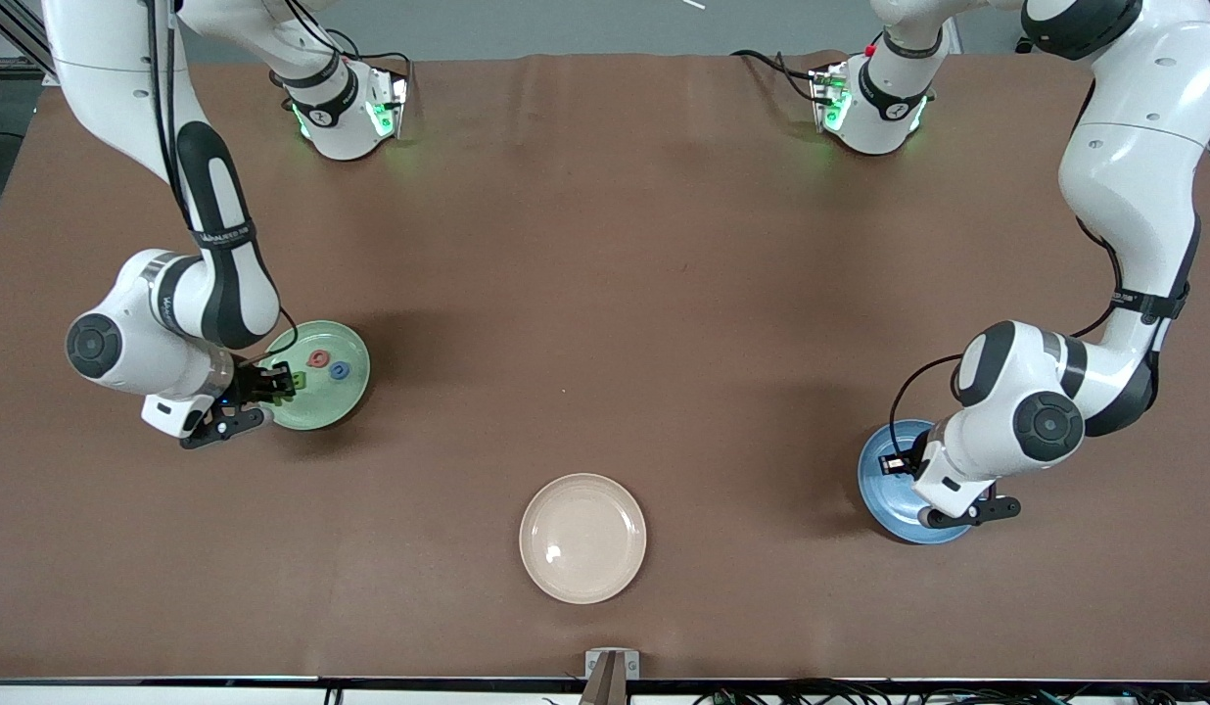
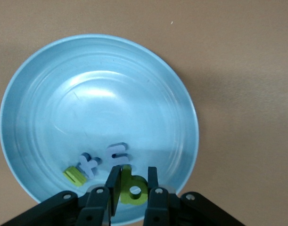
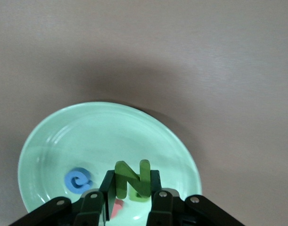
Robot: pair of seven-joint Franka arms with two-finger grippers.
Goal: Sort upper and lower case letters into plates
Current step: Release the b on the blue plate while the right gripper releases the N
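Both arms over their plates, each w/ a letter in hand. I run this one from afar, reading across the front view from the right arm's end to the left arm's.

Right gripper (image 1: 272, 384) hangs over the mint plate (image 1: 355, 392), which sits toward the right arm's end of the table. Its fingers are clamped on a green N (image 3: 133, 180), held upright between them. In that plate already lie a red G, a blue G and a green letter, close together but apart.

Mid-table, nearest the front camera, the beige plate (image 1: 582, 538) sits bare; not part of the sort.

Left gripper (image 1: 894, 463) hangs over the blue plate (image 1: 884, 499) toward the left arm's end. Its fingers are closed on a green lowercase letter (image 2: 132, 189), prob. a b. Three more letters rest in that plate near the gripper: two blue (image 2: 118, 153) and one green (image 2: 74, 176); I can't read them for sure.

Step in hand, as I judge it: both drops. To do them well I want each letter let go low, so it doesn't bounce out over the shallow rim. The N sits over the green letter's spot, so I'd shift a touch toward bare plate to avoid stacking. Same on the blue plate: the letters crowd one edge, so I'd move toward the centre, open gently, then lift straight up.
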